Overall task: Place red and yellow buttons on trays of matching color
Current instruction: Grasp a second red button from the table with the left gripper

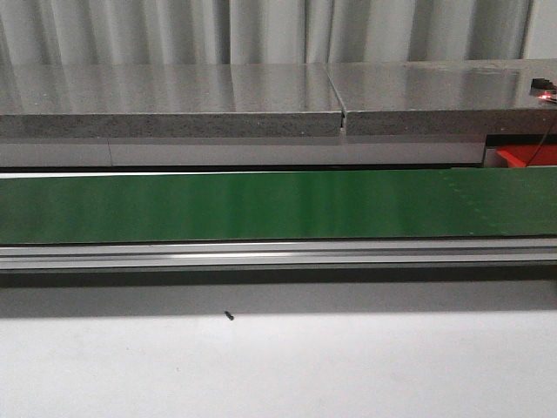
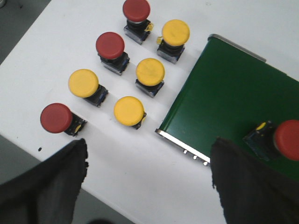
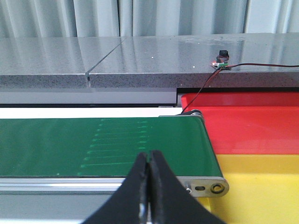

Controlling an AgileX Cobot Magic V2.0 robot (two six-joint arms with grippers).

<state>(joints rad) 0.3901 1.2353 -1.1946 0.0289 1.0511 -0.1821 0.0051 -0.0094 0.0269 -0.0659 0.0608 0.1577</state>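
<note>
I saw a matt green conveyor belt (image 1: 261, 205) edged by brushed aluminium rail (image 1: 278, 254), beneath a polished speckled stone counter (image 1: 174, 100); buttons (image 2: 110, 45) looked smooth plastic.

The right gripper (image 3: 148, 196), its black fingers (image 3: 135, 186) pressed together, hangs over the green conveyor belt (image 3: 103, 144). Past the belt's end roller sit a red tray (image 3: 252, 128) and a yellow tray (image 3: 261, 186), side by side.

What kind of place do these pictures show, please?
Probably a lab or workshop bench made to imitate a factory sorting line: a green conveyor belt on a white table, push buttons waiting beside it, a red tray and yellow tray at its end.
</note>
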